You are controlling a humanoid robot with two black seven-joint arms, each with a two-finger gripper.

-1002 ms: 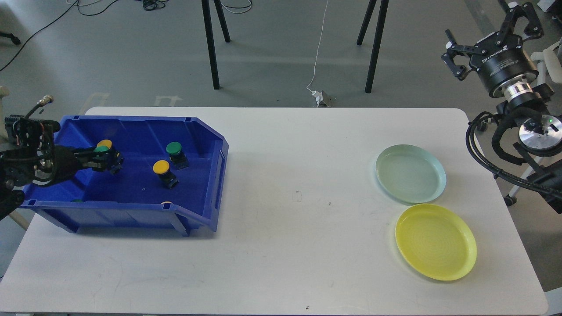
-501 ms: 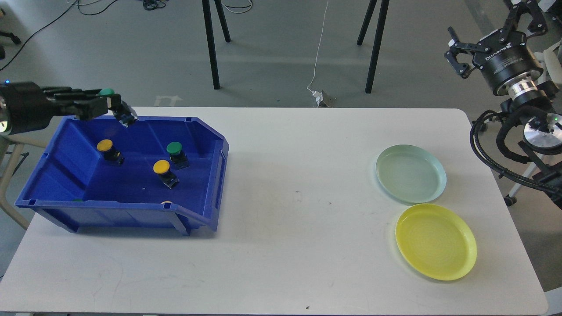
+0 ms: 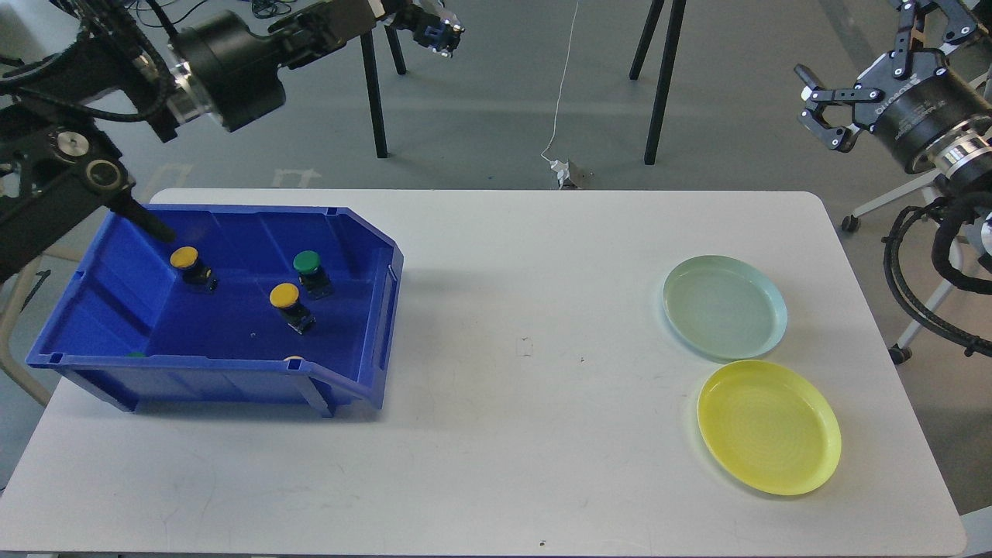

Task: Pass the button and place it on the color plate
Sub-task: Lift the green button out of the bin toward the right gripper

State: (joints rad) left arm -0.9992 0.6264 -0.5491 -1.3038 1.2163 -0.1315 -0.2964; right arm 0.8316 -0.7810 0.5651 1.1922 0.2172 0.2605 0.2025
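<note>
- Where the table [image 3: 496, 434] comes nearest, a yellow plate [image 3: 769, 426] sits front right, nothing on it.
- Pale green plate [image 3: 725, 306] just behind it, almost touching, also bare.
- Blue bin [image 3: 209, 341] on the left side of the table, open front facing right.
- In the bin: yellow button [image 3: 284, 294] mid-floor, green button [image 3: 308, 262] just behind and right of it, apart; second yellow button [image 3: 184, 257] near the back-left wall.
- Two small bits at the bin's front wall, too small to tell.
- Right gripper [image 3: 860, 77] raised off the table's right edge beyond the plates, fingers spread, nothing between them.
- Left gripper [image 3: 422, 19] high at the top edge, past the table's far side, over the floor near a black stand leg [image 3: 374, 85].
- Its fingers are clamped on a button [image 3: 438, 31]; only the dark-blue base shows, cap colour can't tell.
</note>
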